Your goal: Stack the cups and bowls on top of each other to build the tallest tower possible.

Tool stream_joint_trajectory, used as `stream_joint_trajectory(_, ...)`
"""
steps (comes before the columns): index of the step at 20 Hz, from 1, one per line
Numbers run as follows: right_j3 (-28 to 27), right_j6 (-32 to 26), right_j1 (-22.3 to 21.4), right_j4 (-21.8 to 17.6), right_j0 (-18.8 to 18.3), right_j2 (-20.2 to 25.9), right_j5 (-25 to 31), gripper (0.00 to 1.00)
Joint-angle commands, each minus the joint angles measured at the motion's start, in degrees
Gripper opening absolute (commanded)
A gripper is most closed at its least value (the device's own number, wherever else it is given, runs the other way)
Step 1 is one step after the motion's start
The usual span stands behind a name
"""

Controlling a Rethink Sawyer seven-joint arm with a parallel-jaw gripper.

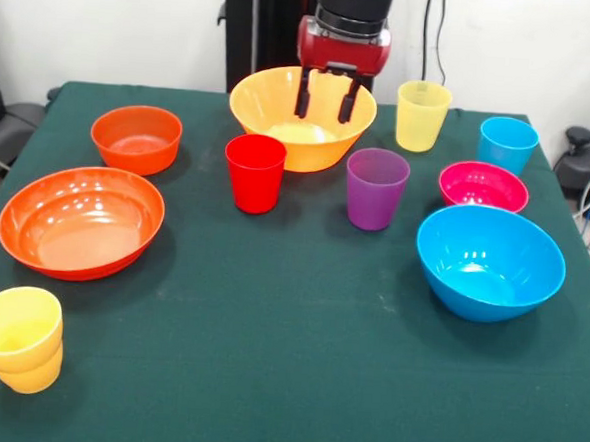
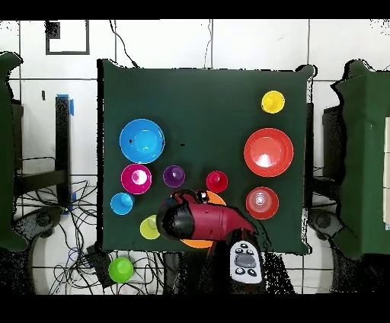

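Nearest, a yellow-orange cup (image 1: 17,338) stands at the green surface's (image 1: 266,360) corner, beside the wide orange bowl (image 1: 81,220). Red cup (image 1: 255,172), purple cup (image 1: 376,189) and blue bowl (image 1: 490,262) stand separately, nothing stacked. Farther back, the gripper (image 1: 328,101) hangs open and empty above the large yellow-orange bowl (image 1: 281,120).
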Motion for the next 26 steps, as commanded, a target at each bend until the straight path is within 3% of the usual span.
stream_joint_trajectory(1,-2.25,2.76,-0.43,-3.82,-1.44,4.16,1.88,1.0)
stream_joint_trajectory(12,-4.01,2.87,0.27,-5.85,-2.02,4.47,0.61,1.0)
stream_joint_trajectory(18,-6.32,3.0,2.55,-7.71,-1.67,3.44,-2.12,1.0)
stream_joint_trajectory(26,-8.38,3.19,5.88,-10.61,-3.82,3.83,-5.7,1.0)
